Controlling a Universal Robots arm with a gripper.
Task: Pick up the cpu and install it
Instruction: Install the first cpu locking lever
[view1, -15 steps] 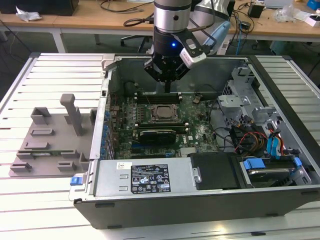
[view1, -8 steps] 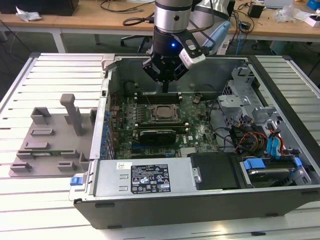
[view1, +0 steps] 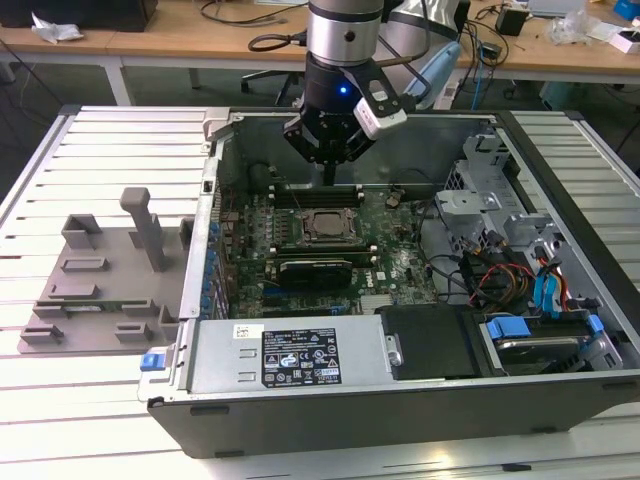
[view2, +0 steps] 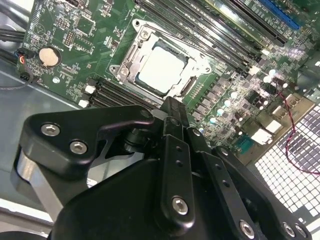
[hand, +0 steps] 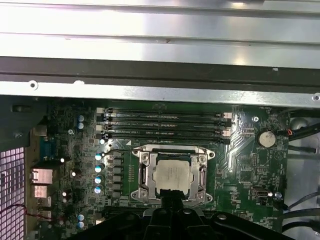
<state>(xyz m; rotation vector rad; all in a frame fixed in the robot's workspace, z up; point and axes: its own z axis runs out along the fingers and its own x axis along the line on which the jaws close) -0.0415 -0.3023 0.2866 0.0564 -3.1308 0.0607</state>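
- Currently, the gripper (view1: 329, 172) is hovering above the motherboard (view1: 400, 262) with its fingers (view2: 174, 117) pressed together, holding nothing.
- Below it, the cpu (hand: 173, 174) is sitting in the socket frame (hand: 142, 175) (silver top showing), inside the computer case (view1: 400, 400).

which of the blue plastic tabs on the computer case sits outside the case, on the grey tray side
The small blue tab at the case's front corner, on the exterior view's left, next to the grey fixture tray. The other blue pieces sit inside, some by the drive bays.
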